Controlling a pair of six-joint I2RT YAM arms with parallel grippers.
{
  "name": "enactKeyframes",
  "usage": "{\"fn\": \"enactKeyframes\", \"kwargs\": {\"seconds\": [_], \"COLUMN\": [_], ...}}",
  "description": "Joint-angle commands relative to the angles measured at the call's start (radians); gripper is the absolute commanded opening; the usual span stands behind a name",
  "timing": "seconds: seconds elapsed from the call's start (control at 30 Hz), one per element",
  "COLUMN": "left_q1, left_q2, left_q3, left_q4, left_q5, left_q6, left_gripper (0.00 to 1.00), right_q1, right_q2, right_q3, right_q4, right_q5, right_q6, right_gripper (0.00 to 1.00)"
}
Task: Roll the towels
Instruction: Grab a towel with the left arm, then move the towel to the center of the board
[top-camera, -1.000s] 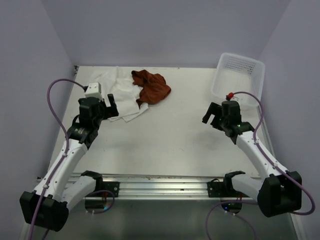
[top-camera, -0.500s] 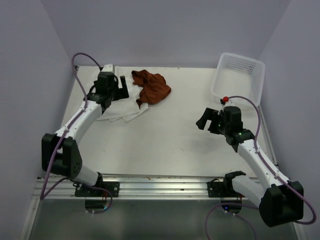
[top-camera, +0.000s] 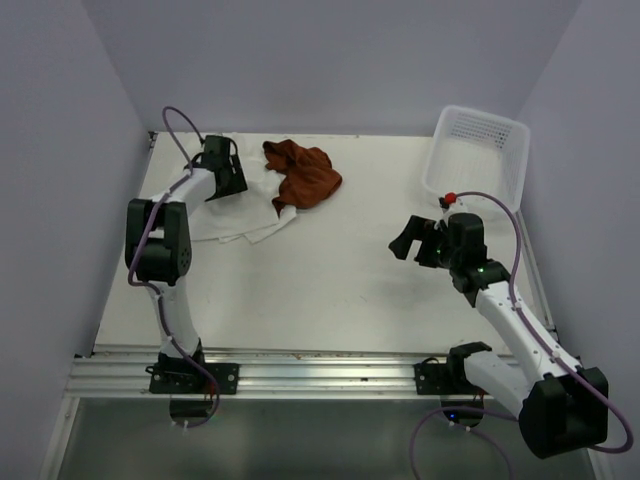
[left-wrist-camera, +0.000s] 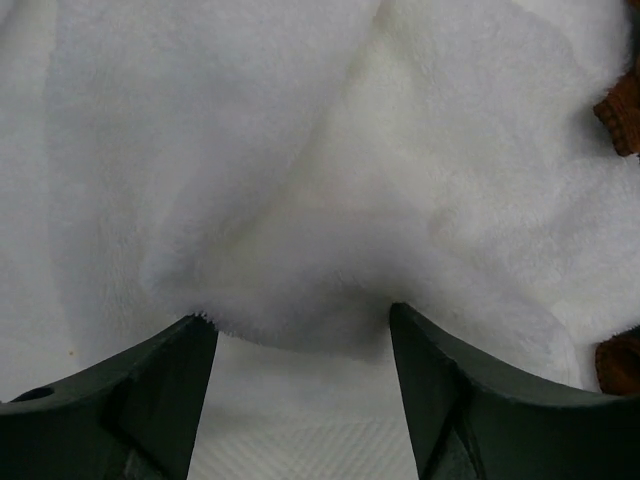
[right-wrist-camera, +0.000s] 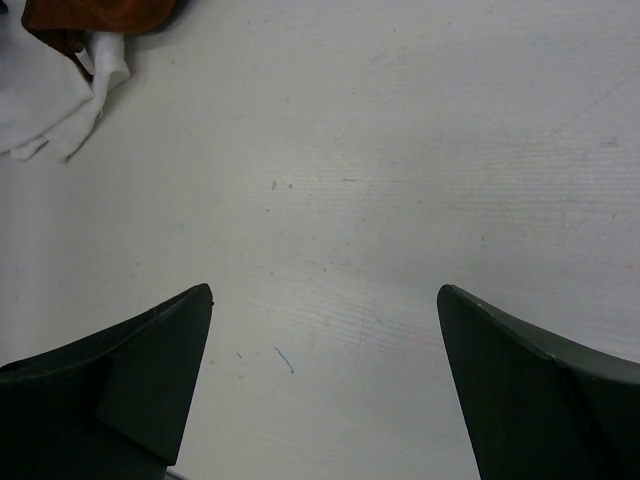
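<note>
**Towels lie unrolled at the far left; left gripper on the white one**

Closest to me, a metal rail (top-camera: 300, 375) runs along the near edge of the table (top-camera: 330, 290) and carries both arm bases. The right arm leans up from its base toward the middle of the table. The right gripper (top-camera: 408, 243) hangs over bare tabletop with its fingers spread wide and nothing between them. Its wrist camera shows only the pale surface below, with a small blue mark on it. A corner of the towels sits off at the upper left of that view.

Farther back on the left, the white towel (top-camera: 250, 205) lies crumpled and loosely spread, not rolled. One edge of it trails toward the centre of the table. The left arm reaches, bent at the elbow, out to the far-left corner. The left gripper (top-camera: 222, 168) is down on the far part of this towel. From its wrist camera the two fingers stand apart, with a soft fold of white terry bulging up between the tips. They have not closed on it, and I cannot tell whether the tips press into the cloth.

Just to the right of that gripper, the rust-brown towel (top-camera: 300, 175) sits in a bunched heap, overlapping the white towel's right side.

At the far right corner stands a white plastic basket (top-camera: 484, 112), well apart from both towels.
</note>
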Motion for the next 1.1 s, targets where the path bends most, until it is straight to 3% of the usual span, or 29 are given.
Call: {"fn": "enactKeyframes", "kwargs": {"seconds": [0.0,0.03,0.1,0.13,0.2,0.4,0.43,0.53,0.63,0.8,0.9,0.97,1.07], "left_q1": [0.031,0.039,0.062,0.071,0.095,0.126,0.126,0.126,0.126,0.125,0.125,0.125,0.125], "left_q2": [0.055,0.06,0.064,0.066,0.055,-0.193,-0.335,-0.484,-0.688,-0.853,-0.93,-0.979,-1.016], "left_q3": [0.081,0.074,0.048,0.041,0.031,-0.05,-0.072,-0.15,-0.23,-0.319,-0.347,-0.365,-0.388], "left_q4": [-0.027,-0.023,-0.004,-0.003,-0.018,0.01,0.014,0.06,0.123,0.139,0.111,0.111,0.125], "left_q5": [-0.037,-0.034,-0.025,-0.02,-0.014,-0.052,-0.078,-0.082,-0.002,0.11,0.116,0.15,0.201], "left_q6": [0.011,0.014,0.017,0.017,0.003,-0.007,-0.013,-0.021,-0.013,-0.024,-0.026,-0.03,-0.032], "left_gripper": [0.71,0.52,0.35,0.16,0.0,0.0,0.0,0.0,0.0,0.0,0.0,0.0,0.0], "right_q1": [0.005,0.005,0.007,0.005,0.007,0.06,0.106,0.212,0.289,0.362,0.373,0.373,0.382], "right_q2": [0.002,0.002,0.009,0.013,0.028,0.103,0.143,0.204,0.342,0.635,0.817,0.893,1.028], "right_q3": [-0.012,-0.011,-0.011,-0.011,-0.014,0.021,0.049,0.083,0.176,0.426,0.601,0.725,0.874], "right_q4": [0.048,0.049,0.051,0.052,0.064,0.078,0.077,0.133,0.172,0.183,0.149,0.135,0.109], "right_q5": [-0.035,-0.034,-0.031,-0.032,-0.047,-0.091,-0.065,0.0,0.014,0.037,0.022,-0.021,-0.015], "right_q6": [-0.005,-0.005,-0.005,-0.005,-0.005,-0.05,-0.056,-0.028,0.008,0.016,0.044,0.061,0.088], "right_gripper": [0.99,0.99,0.99,0.99,0.99,0.98,0.98,0.98,0.95,0.89,0.75,0.53,0.39]}}
